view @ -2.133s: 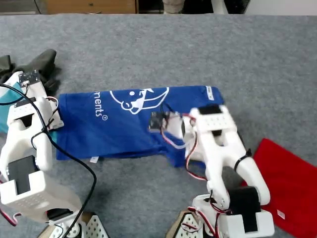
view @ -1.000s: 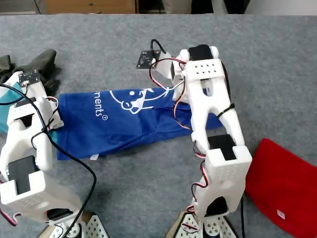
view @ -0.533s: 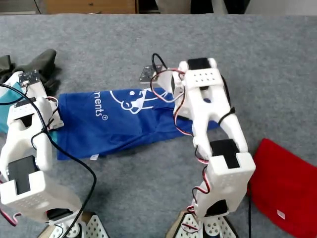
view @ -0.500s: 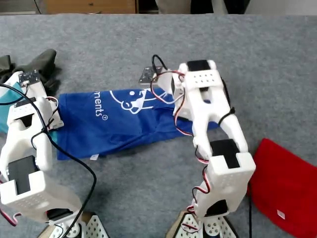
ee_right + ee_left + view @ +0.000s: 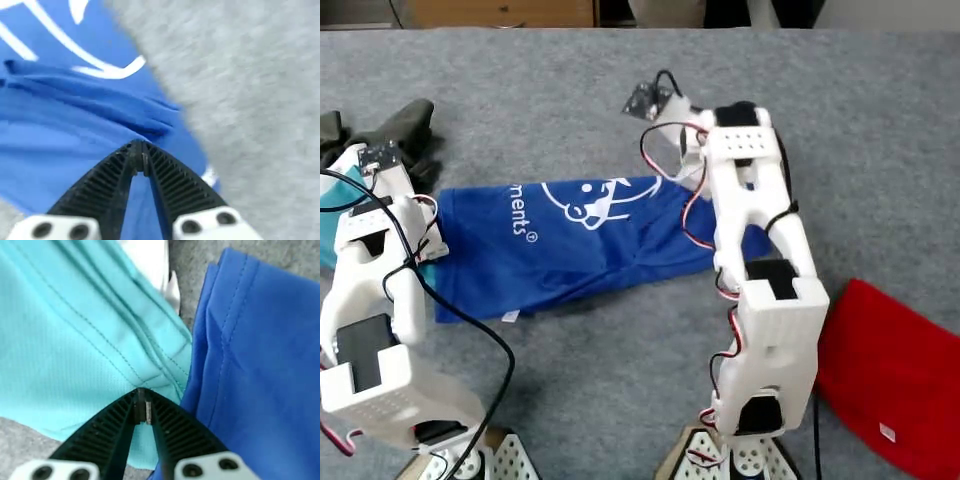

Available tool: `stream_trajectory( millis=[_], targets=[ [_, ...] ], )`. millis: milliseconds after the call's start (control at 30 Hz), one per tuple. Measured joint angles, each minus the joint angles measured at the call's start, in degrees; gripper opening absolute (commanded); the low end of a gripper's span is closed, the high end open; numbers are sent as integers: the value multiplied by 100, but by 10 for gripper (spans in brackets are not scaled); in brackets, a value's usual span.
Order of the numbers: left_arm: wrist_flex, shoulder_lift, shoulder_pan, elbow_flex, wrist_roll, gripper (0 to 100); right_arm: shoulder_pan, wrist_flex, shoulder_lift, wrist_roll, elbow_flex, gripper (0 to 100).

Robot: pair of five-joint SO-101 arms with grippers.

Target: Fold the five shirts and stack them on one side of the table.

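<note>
— How is the high view lit?
— The tabletop (image 5: 880,130) is lit brightly and evenly from overhead. The light is diffused, so shadows are kept soft. A faint shadow is cast just beside the right arm (image 5: 760,230) onto the blue shirt (image 5: 550,250), and a thin dark line is seen under the shirt's near hem.
— And the wrist views?
— In the left wrist view the turquoise shirt (image 5: 60,340) is brightly lit, with shade held in its folds. The left tool (image 5: 142,412) is seen as a dark wedge against it. In the right wrist view the grey tabletop is rendered pale, and deep shade is gathered in the blue shirt's creases.
</note>
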Motion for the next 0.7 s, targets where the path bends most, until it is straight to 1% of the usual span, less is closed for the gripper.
stream_trajectory(
  millis=[100, 233, 333, 500, 600, 700],
  targets=[
    [0, 0, 0, 0, 0, 19, 0, 97, 0, 0, -281, 12],
    [0, 0, 0, 0, 0, 19, 0, 571, 9, -35, -536, 12],
    [0, 0, 0, 0, 0, 19, 62, 941, -26, -369, -756, 12],
    [18, 0, 0, 0, 0, 20, 536, 1556, -677, -1099, -923, 12],
    [475, -141, 0, -202, -18, 21, 782, 1714, -1240, -1521, -756, 12],
    [1354, -334, 0, -624, -9, 23, 1020, 1442, -1644, -1916, -9, 12]
  ],
)
